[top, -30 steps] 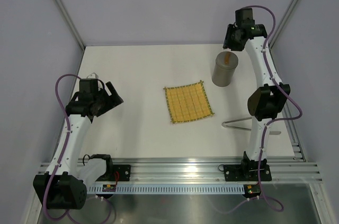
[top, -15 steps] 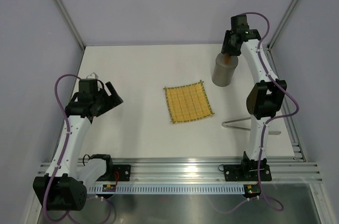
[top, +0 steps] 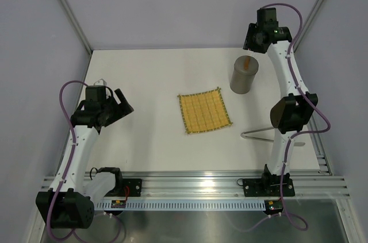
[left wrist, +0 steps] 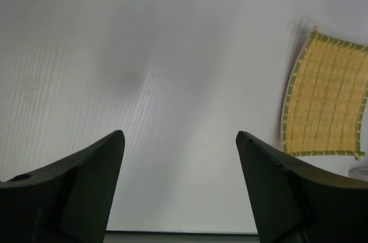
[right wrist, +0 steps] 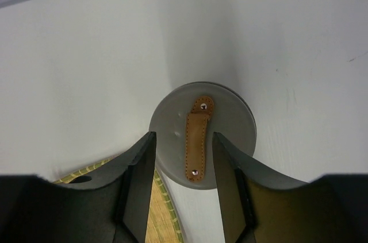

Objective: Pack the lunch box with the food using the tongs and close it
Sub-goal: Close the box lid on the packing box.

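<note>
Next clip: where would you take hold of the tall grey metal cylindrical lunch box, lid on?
Likely the brown leather strap on its round grey lid, from straight above, jaws across the strap's narrow width: the lunch box stands upright, strap facing up, and its round wall looks wide for a side grip.

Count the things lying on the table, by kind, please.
Lunch box, closed: 1
Mat: 1
Tongs: 1
Total: 3

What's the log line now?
lunch box: lid on | tongs: lying free | right gripper: jaws open above lid | left gripper: jaws open
</note>
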You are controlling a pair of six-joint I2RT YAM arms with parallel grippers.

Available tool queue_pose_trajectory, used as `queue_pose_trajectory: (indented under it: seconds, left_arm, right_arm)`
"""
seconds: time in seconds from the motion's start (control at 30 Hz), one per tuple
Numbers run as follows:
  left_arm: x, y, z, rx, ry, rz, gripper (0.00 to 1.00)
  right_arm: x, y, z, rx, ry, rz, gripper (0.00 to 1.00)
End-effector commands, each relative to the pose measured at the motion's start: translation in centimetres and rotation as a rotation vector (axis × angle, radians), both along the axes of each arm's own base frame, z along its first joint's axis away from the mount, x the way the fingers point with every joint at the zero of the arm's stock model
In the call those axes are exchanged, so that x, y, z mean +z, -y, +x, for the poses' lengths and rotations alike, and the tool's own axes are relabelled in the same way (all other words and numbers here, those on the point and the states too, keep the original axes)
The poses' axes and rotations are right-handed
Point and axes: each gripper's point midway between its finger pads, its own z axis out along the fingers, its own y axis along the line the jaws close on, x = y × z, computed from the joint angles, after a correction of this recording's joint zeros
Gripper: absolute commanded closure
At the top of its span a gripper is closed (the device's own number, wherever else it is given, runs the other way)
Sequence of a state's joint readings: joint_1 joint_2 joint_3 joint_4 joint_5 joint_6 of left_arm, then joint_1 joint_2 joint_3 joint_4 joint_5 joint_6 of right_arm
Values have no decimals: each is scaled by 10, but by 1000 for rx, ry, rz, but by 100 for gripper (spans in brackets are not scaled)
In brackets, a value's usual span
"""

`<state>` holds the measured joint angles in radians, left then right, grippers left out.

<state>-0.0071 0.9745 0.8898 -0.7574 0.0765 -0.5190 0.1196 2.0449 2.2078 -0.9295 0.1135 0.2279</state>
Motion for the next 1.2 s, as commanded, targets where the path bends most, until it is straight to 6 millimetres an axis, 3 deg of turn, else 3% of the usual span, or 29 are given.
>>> queue_pose_trajectory:
  seconds: [0.0,0.13,0.17,0.27,0.37,0.43,0.67,0.77,0.9,1.0,1.17]
  left_arm:
    - [5,0,4,-11,41,3,18]
    - [7,-1,2,-9,43,9,18]
    - [6,-2,2,-7,41,9,18]
    - [6,-3,1,-9,40,17,17]
    - [7,-2,2,-8,44,15,18]
    - [5,-1,2,-14,40,11,18]
    - [4,-1,1,-16,40,9,18]
    - [5,0,1,-18,42,5,18]
    - [6,0,2,-18,45,5,18]
    - [4,1,1,-21,40,1,18]
    - [5,0,-1,-18,45,5,18]
  right_arm:
    - [32,0,0,7,67,-13,49]
    - [-6,-2,6,6,-4,-11,49]
    - [-28,-3,5,7,-51,-16,50]
    - [-64,-1,3,2,-130,-29,51]
    - [-77,-1,0,3,-173,-35,53]
    - [-70,-1,-1,5,-163,-34,55]
    - [15,-2,-11,8,7,-6,55]
    - [41,-1,-18,3,66,-7,53]
    - [42,4,-22,-4,72,-28,52]
    - [10,2,-21,1,0,-31,53]
    - [-73,-13,-27,53,-197,-34,55]
